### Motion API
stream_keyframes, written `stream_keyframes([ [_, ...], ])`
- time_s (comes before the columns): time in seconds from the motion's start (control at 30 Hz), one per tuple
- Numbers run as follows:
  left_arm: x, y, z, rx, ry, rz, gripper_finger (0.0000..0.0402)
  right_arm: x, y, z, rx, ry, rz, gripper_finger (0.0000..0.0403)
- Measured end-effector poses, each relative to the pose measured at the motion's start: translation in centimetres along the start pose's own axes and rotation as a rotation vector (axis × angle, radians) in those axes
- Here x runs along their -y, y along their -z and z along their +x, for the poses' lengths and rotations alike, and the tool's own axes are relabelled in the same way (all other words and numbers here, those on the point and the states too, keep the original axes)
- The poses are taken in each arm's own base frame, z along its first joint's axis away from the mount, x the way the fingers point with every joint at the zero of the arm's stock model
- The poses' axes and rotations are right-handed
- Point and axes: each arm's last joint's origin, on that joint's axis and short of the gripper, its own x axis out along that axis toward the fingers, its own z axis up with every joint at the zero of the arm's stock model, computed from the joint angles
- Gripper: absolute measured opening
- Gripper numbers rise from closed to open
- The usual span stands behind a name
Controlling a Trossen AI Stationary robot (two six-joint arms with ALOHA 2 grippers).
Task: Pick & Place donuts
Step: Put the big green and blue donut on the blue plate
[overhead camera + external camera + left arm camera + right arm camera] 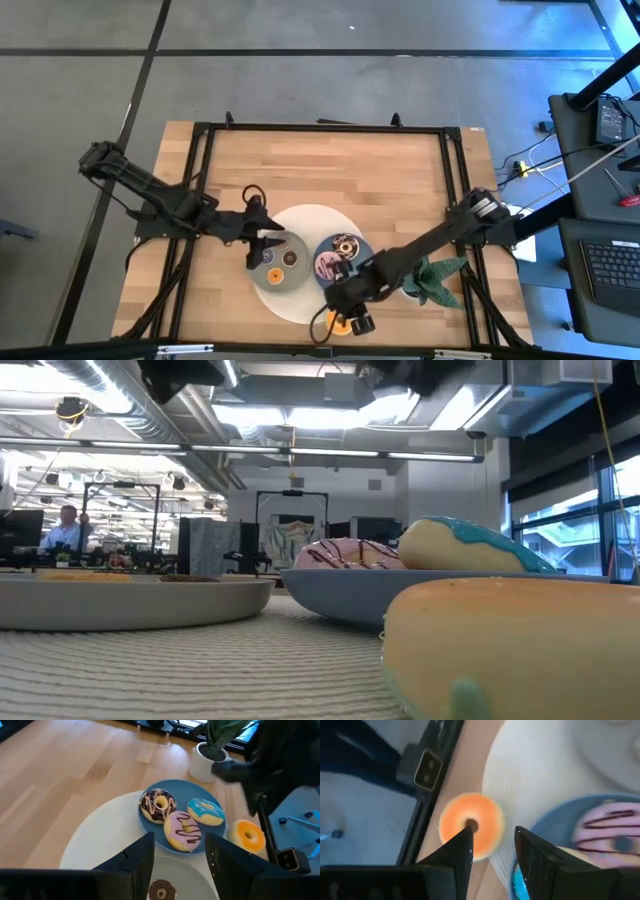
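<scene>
A blue plate holds the chocolate sprinkled donut, the pink donut and the blue-iced donut. A grey plate carries a tiny orange donut and a tiny brown donut. A yellow-orange donut lies by the mat's edge near the table's near edge. My right gripper is part open well above this donut, one fingertip over its hole. My left gripper is open above the grey plate, touching nothing.
Both plates sit on a round white mat. A potted plant stands right of the blue plate, close to my right arm. The table's black frame rail runs beside the yellow-orange donut. Bare wood lies toward the far edge.
</scene>
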Motion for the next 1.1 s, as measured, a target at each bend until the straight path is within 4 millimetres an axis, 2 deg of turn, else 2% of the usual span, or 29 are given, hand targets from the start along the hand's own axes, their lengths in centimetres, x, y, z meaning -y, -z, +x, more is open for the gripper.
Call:
stream_keyframes([
  [0.23,0.6,0.4,-0.3,0.005,-0.004,-0.010,0.0169,-1.9,1.3,3.4,-0.105,-0.093,-0.045,0.0145],
  [0.47,0.5,0.3,-0.3,0.015,-0.021,-0.012,0.0169,-3.9,2.4,5.4,-0.116,-0.026,-0.201,0.0143],
  [0.63,0.5,0.3,-0.3,0.016,-0.021,-0.012,0.0169,-4.3,2.8,6.7,-0.113,-0.010,-0.310,0.0130],
  [0.73,0.5,0.3,-0.3,0.016,-0.021,-0.012,0.0168,-4.3,3.0,7.6,-0.117,-0.010,-0.317,0.0122],
  [1.1,0.5,0.3,-0.3,0.017,-0.024,-0.020,0.0169,-4.1,3.3,8.0,-0.147,-0.023,-0.315,0.0096],
])
